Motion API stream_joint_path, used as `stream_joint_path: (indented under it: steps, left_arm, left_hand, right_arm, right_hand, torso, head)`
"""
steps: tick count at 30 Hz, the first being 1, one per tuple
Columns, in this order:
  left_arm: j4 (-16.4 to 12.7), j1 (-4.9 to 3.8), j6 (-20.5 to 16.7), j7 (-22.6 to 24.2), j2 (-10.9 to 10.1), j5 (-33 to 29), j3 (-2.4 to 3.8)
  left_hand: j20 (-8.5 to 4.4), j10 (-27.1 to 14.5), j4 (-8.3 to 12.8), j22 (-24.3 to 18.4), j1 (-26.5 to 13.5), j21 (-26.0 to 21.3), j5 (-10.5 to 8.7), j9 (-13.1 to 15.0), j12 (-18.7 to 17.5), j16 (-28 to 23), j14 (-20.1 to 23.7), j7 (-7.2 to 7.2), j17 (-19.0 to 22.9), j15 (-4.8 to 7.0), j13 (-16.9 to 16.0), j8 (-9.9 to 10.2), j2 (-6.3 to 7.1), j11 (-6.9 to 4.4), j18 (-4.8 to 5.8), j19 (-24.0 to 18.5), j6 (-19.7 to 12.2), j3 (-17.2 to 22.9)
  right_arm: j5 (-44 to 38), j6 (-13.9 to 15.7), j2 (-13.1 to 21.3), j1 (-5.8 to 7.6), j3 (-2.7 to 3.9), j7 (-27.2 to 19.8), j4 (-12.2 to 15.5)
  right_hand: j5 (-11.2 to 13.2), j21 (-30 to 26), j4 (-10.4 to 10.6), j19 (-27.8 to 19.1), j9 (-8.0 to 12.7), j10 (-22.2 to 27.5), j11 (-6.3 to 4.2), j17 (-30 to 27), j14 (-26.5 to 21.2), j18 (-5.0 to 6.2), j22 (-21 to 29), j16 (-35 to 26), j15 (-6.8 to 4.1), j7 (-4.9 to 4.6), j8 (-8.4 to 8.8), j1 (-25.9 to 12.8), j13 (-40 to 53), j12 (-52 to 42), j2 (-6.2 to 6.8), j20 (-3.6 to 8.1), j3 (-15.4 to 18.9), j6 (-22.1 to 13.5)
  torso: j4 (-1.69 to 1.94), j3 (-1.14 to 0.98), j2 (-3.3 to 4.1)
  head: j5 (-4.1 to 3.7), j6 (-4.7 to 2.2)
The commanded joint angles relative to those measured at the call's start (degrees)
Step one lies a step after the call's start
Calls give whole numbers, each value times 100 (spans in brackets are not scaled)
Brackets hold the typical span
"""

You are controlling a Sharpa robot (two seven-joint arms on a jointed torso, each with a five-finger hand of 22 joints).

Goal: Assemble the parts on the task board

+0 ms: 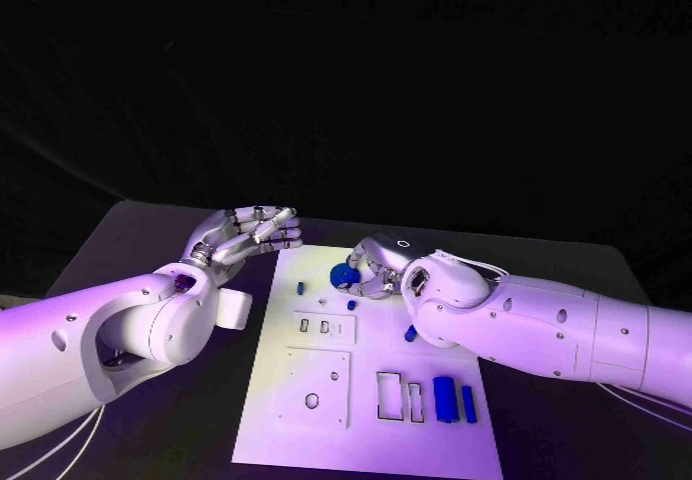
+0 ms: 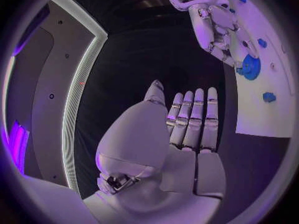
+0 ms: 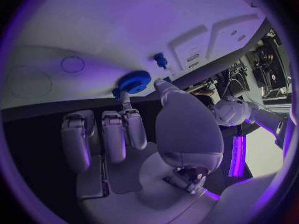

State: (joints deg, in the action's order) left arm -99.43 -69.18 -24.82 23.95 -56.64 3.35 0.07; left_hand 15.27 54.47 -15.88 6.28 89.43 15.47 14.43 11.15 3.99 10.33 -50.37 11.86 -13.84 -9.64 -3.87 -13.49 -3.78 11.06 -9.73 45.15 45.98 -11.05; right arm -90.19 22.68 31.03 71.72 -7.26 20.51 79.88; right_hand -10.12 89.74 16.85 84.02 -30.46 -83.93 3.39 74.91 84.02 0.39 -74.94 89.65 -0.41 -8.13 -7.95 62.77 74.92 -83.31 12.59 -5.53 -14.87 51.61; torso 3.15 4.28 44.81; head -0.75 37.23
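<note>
Right hand (image 1: 378, 270) — one blue gear (image 1: 343, 274)

Task board (image 1: 369, 420): white plate, smooth, matt, looks like plastic; cut-out slots with dark edges.
Blue gear-like part (image 1: 345, 274), 12 o'clock end of board: matt plastic look, toothed rim.
Two blue bars (image 1: 454, 400), 5 o'clock corner: smooth plastic look.
Table (image 1: 144, 250): black, matt.
Left hand (image 1: 248, 236), right hand (image 1: 378, 268): silvery metal look, segmented, slight sheen.
Arm shells (image 1: 548, 325): white, glossy, hard plastic look, small dark screw holes.
Backdrop: black, dull.
</note>
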Motion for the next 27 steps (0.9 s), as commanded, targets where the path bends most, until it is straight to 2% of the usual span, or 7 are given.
stream_joint_path:
  steps: [1,11,15,18,22,24,27]
  left_arm:
    - [-15,-14,61,33,4,-8,5]
    - [-10,-14,59,33,-1,-8,5]
    - [1,-14,63,33,-7,-9,5]
    - [19,-14,70,36,-11,-9,5]
    - [51,-13,87,43,-13,-9,4]
    - [75,-13,101,45,-9,-9,4]
    - [113,-12,118,52,4,-9,3]
  left_hand:
    - [16,-26,-4,-8,17,-25,-22,10,-27,-20,34,149,-5,14,5,28,-46,-3,-49,32,-36,-30]
    - [16,-26,-4,-8,17,-25,-22,10,-27,-20,34,149,-5,14,5,28,-46,-3,-49,32,-36,-30]
    - [16,-26,-4,-8,17,-25,-22,10,-27,-20,34,149,-5,14,5,28,-46,-3,-49,32,-36,-30]
    - [16,-26,-4,-8,17,-25,-22,10,-27,-20,34,149,-5,14,5,28,-46,-3,-49,32,-36,-30]
    - [17,-35,-8,-12,16,-28,-22,14,-27,-28,36,153,-12,12,5,32,-48,1,-48,33,-42,-43]
    - [18,-34,-7,-12,17,-28,-22,14,-27,-29,36,153,-13,12,5,32,-47,0,-48,33,-41,-44]
    - [18,-33,-6,-13,19,-29,-22,16,-26,-29,35,152,-14,12,5,31,-46,-1,-48,33,-40,-46]
  right_arm:
    - [283,-277,6,-4,-3,-76,-16]
    - [193,168,163,-5,-3,-117,116]
    - [261,632,452,0,8,-304,380]
    - [593,819,763,51,26,-561,622]
    - [1448,661,1251,167,40,-1101,870]
    - [1984,460,1521,212,43,-1394,936]
    - [2532,183,1891,249,45,-1796,956]
  right_hand:
    - [-37,26,-6,598,11,-46,23,1509,598,-39,-1506,35,24,3,28,-33,849,-34,-20,-56,15,-12]
    - [-131,26,-32,598,32,-77,11,1509,598,-39,-1506,35,17,17,3,153,884,-69,-70,-52,-88,43]
    - [-158,26,-56,598,56,-91,3,1509,598,-39,-1506,35,8,23,1,357,898,-83,-53,-44,-185,56]
    - [-154,26,-76,598,79,-85,2,1509,598,-39,-1506,35,6,22,6,540,892,-75,-26,-41,-258,57]
    - [-93,26,-144,598,123,-20,18,1509,598,-39,-1506,35,17,2,46,807,827,-7,26,-47,-338,-2]
    - [10,-50,-203,536,145,71,31,1509,598,-14,-1452,35,29,-13,59,957,738,85,71,-57,-347,-22]
    - [-46,-147,-315,457,183,160,53,1509,598,16,-1386,35,50,-35,80,1190,666,160,120,-76,-342,-54]
  torso:
    - [3,0,-3]
    - [0,-2,-3]
    - [-4,-6,-8]
    - [-16,-9,-19]
    - [-46,-25,-47]
    - [-62,-35,-61]
    - [-99,-57,-88]
  head:
    - [-6,5]
    - [-3,-9]
    - [-5,-15]
    - [1,-25]
    - [-2,-27]
    - [6,-36]
    - [-3,-34]
